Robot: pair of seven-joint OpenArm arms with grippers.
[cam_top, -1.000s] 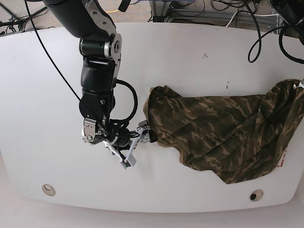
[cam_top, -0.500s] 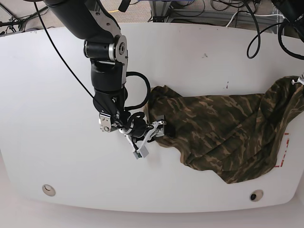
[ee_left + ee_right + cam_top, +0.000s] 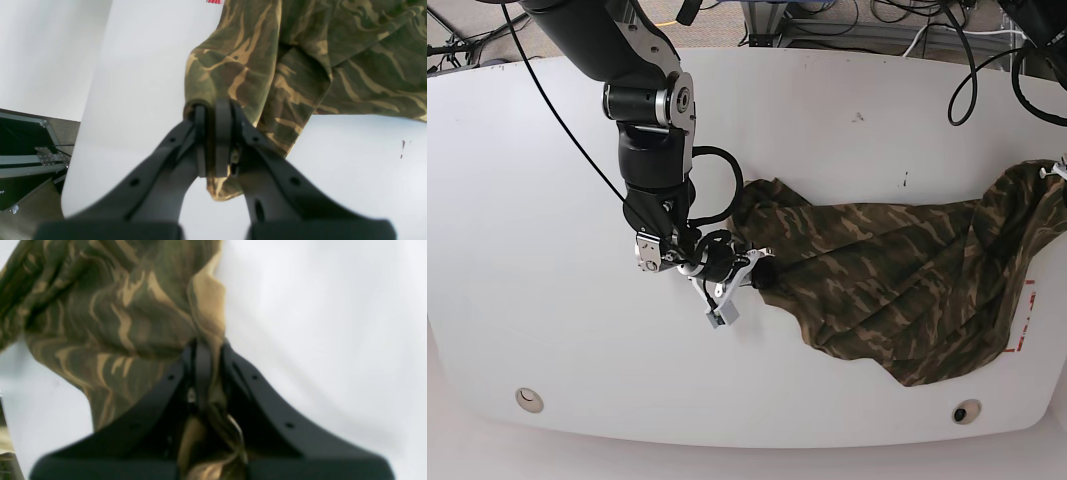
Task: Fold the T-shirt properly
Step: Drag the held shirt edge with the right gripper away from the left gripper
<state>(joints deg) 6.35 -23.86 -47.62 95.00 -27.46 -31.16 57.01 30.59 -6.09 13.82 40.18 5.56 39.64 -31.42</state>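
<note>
T-shirt (image 3: 897, 290): camouflage cloth, bunched and unfolded, lying on the right half of the white table (image 3: 537, 200); its long axis runs left to right across the base view.

Left end of that view: we find the right gripper (image 3: 762, 275) clamped on the shirt's near-left edge, cloth pinched between its fingers (image 3: 200, 366).

Right end: we find the left gripper (image 3: 210, 133) closed on a fold of the opposite end, lifted at the table's right edge; in the base view that arm is partly in frame.

Cloth between the two holds sags slack. We judge each arm nearest its own end.

Open room: bare table far left and along the back; the front edge lies near the lowest cloth.
</note>
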